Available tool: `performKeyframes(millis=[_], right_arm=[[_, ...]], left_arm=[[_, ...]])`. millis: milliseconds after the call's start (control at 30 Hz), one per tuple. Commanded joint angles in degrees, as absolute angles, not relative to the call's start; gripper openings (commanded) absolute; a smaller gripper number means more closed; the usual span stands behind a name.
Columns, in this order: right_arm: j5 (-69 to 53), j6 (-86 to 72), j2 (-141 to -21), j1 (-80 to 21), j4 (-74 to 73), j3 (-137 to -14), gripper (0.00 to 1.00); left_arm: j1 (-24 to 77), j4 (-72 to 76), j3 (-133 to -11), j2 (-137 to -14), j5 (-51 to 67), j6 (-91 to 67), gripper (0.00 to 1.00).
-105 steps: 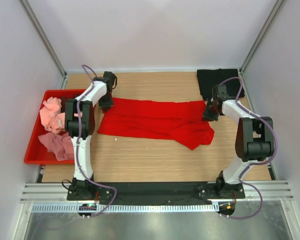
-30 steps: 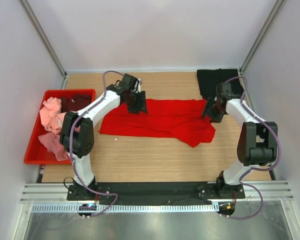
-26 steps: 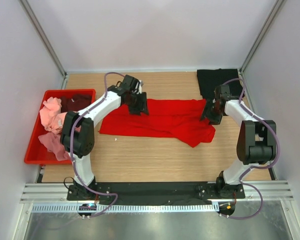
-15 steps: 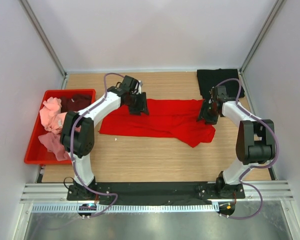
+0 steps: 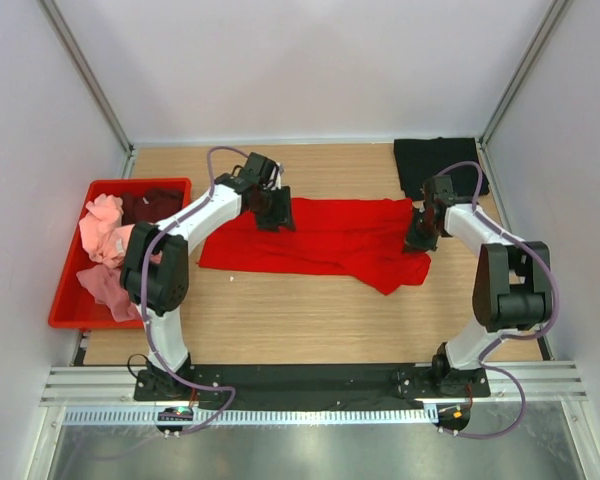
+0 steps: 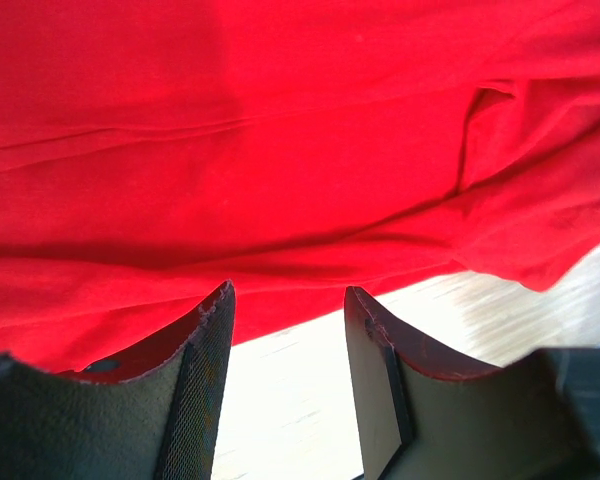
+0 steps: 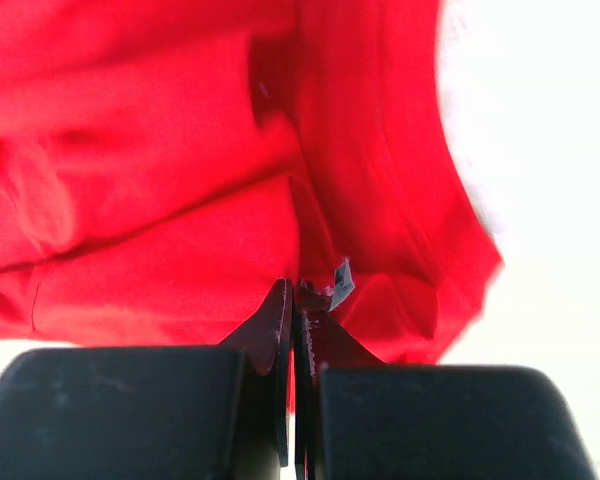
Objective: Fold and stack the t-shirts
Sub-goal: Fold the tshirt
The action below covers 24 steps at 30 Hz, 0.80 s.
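Observation:
A bright red t-shirt lies spread flat across the middle of the table. In the right wrist view my right gripper is shut, pinching a fold of the red t-shirt beside its small label. From above, this gripper sits at the shirt's right end. My left gripper is over the shirt's left half. Its fingers stand open above the red t-shirt's hem, with red cloth and bare table between them. A black t-shirt lies at the back right corner.
A red plastic crate stands at the left table edge. It holds a light pink shirt, a dusty rose one and a dark maroon one. White walls close the table in on three sides.
My right gripper has closed on the red t-shirt's right end after shifting a little along that edge. The left gripper has opened and moved right, over the shirt's left half.

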State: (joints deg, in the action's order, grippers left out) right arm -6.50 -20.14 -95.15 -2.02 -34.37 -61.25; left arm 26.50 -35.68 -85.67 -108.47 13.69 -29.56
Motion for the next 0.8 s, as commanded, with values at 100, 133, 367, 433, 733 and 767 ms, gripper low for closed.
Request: performKeyframes(millis=[100,133,367,433,733,767], right_arm=[[-3.69,-23.46,-84.22,-2.55,-43.94,-57.4,0.01],[-4.3,-25.03,-83.24,-2.72,-43.95,-55.91,0.01],[-5.54,-33.12,-75.07,-4.57,-43.33,-44.4,0.01],[-4.57,-34.97,-72.0,-4.75,-43.42,-42.64,0.03],[-3.78,-35.6,-66.54,-4.92,-46.84,-43.76,0.24],[-3.43,-35.6,-65.58,-4.83,-47.28,-44.03,0.3]], left_arm=[[26.37,-37.09,-86.66,-105.2,10.2,-28.83,0.49],[26.28,-36.92,-86.66,-105.38,10.28,-29.0,0.49],[27.33,-34.11,-85.61,-106.0,12.92,-30.76,0.48],[28.29,-32.88,-85.26,-105.82,13.62,-31.46,0.49],[32.25,-29.36,-86.48,-108.28,14.85,-33.31,0.48],[33.13,-29.01,-86.83,-108.63,15.03,-33.57,0.48]])
